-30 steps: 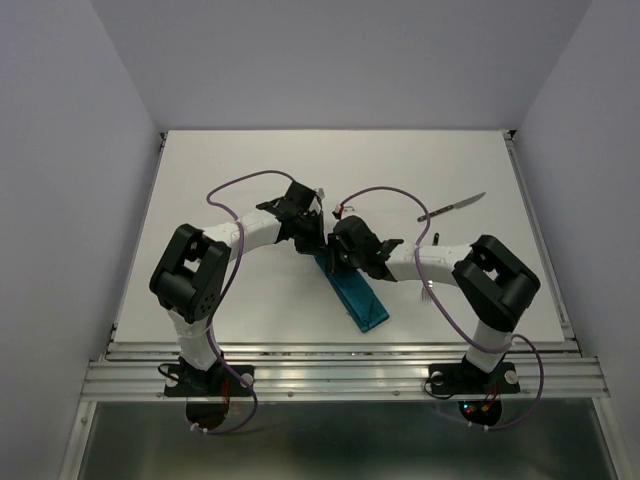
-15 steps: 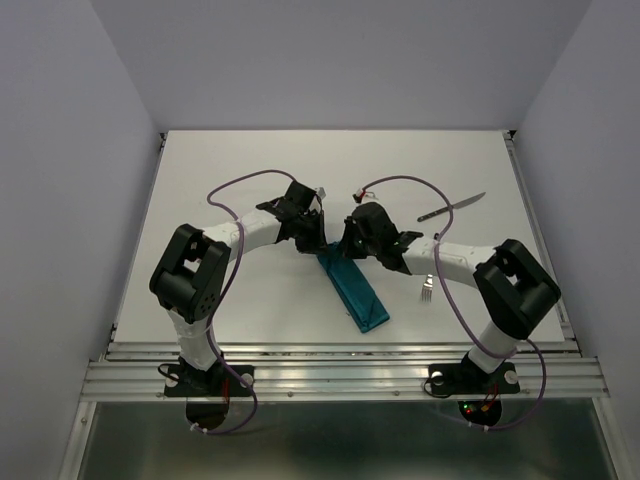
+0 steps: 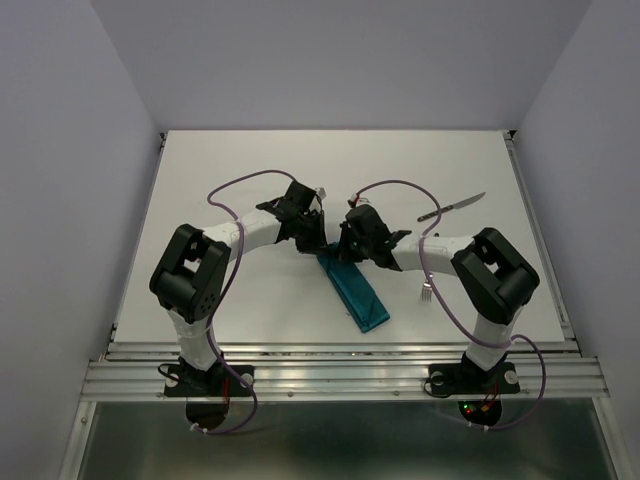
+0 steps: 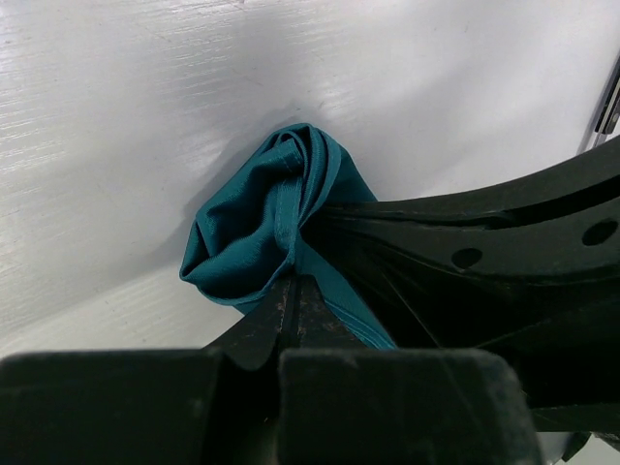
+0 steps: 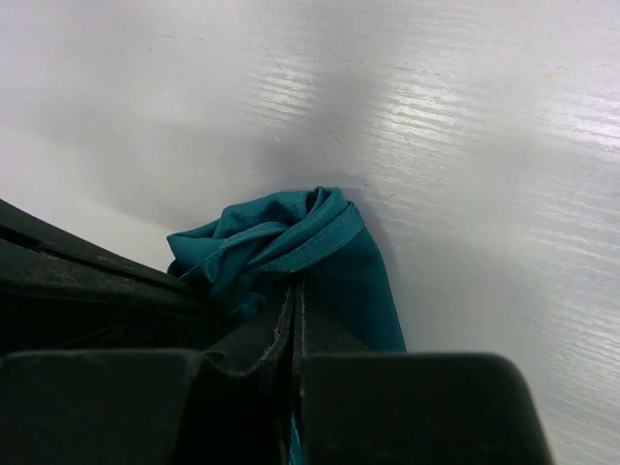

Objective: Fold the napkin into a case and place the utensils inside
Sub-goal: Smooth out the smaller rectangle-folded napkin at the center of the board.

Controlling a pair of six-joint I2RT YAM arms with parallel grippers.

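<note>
The teal napkin lies folded into a narrow long case (image 3: 357, 293) running from the table's middle toward the front. Its far end is bunched up (image 4: 262, 228) (image 5: 281, 237). My left gripper (image 3: 313, 240) is shut on the left side of that end, cloth pinched between its fingertips (image 4: 291, 286). My right gripper (image 3: 345, 243) is shut on the right side of the same end (image 5: 294, 291). The knife (image 3: 452, 207) with dark handle lies at the back right. The fork (image 3: 428, 288) lies right of the case, partly hidden by the right arm.
The white table (image 3: 240, 290) ends in a metal rail (image 3: 340, 350) at the front. The two grippers nearly touch over the case's far end. Purple cables loop above both arms.
My right gripper has moved from over the case's upper part back to its far end, and now pinches the bunched cloth. The left arm has stayed put.
</note>
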